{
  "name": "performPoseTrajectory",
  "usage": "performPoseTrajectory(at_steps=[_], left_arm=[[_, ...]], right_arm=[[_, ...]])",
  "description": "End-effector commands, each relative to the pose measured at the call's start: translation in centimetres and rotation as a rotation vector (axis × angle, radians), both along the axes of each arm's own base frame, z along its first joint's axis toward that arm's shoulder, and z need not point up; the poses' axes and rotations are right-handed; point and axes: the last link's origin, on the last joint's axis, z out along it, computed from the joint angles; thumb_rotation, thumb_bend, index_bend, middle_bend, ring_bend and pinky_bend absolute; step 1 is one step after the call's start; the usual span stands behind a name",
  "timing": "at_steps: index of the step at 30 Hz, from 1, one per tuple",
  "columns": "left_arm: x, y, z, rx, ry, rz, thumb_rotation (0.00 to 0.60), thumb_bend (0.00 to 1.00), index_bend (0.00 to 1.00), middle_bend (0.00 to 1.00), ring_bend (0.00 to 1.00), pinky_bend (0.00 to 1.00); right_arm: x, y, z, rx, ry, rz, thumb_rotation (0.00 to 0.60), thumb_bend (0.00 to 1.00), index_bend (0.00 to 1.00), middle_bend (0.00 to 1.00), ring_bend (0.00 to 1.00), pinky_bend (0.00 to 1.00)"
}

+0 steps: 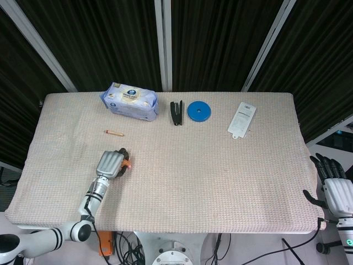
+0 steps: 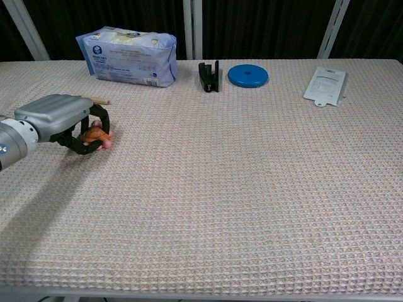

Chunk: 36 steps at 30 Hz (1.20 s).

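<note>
Nearest the robot, at the right front corner and off the edge of the bench [image 1: 220, 182], the right hand [image 1: 336, 190] hangs with its fingers [image 1: 326, 163] spread apart and nothing in them; only the head view shows it. On the left side of the bench, a little further in, the left hand [image 2: 60, 117] lies low over the woven cloth with its dark fingers [image 2: 94, 119] curled around a small orange toy [image 2: 97, 134], gripping it. The toy sits on the cloth under the palm, only its orange side peeping out past the fingers in the head view [image 1: 127, 163]. Just beyond the hand lies a thin brown stick [image 1: 114, 132], apart from it. Along the far edge stand, from left to right, a blue-and-white pack of wipes [image 1: 130, 101], a black clip [image 1: 176, 112], a blue disc [image 1: 199, 111] just beside the clip, and a white card packet [image 1: 242, 119], well apart from the rest.
</note>
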Motion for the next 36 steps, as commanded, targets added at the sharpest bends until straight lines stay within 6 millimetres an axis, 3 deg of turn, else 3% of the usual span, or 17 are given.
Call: performPoseTrajectory(at_steps=[1,7,13,15,19,23,29,36], left_arm=[[0.0,0.1,-0.1,0.003,-0.001,-0.011,0.600,0.41,0.72,0.73,0.62,0.84],[0.0,0.1,-0.1,0.019,-0.019,-0.030,0.600,0.41,0.77,0.79,0.68,0.89],[0.7,-0.4,0.9,0.040,-0.074,-0.059,0.600,0.40,0.75,0.77,0.66,0.88],[0.6,-0.6,1.3,0.033,-0.072,-0.069,0.600,0.38,0.68,0.71,0.60,0.82],[0.3,-1.2,2.1,0.018,-0.055,-0.090,0.600,0.27,0.47,0.46,0.37,0.58],[-0.1,-1.6,2.6,0.017,-0.055,-0.093,0.600,0.24,0.39,0.32,0.28,0.51],[-0.3,-2.2,3.4,0.009,-0.057,-0.106,0.600,0.23,0.36,0.26,0.22,0.47],[-0.4,-2.0,4.1,0.021,-0.021,-0.127,0.600,0.23,0.36,0.27,0.21,0.47]], right_arm=[[0.0,0.0,0.0,0.000,0.000,0.000,0.600,0.17,0.00,0.00,0.00,0.00],[0.0,0.0,0.0,-0.002,0.000,-0.001,0.600,0.17,0.00,0.00,0.00,0.00],[0.1,0.1,0.2,-0.007,0.001,0.003,0.600,0.17,0.00,0.01,0.00,0.00],[0.2,0.1,0.1,-0.005,0.002,0.004,0.600,0.17,0.00,0.01,0.00,0.00],[0.3,0.1,-0.1,0.003,0.004,0.005,0.600,0.17,0.00,0.01,0.00,0.00],[0.5,0.2,-0.2,0.005,0.009,0.009,0.600,0.17,0.00,0.01,0.00,0.00],[0.7,0.1,-0.3,0.007,0.014,0.009,0.600,0.17,0.00,0.01,0.00,0.00],[0.7,0.1,-0.5,0.014,0.015,0.009,0.600,0.17,0.00,0.01,0.00,0.00]])
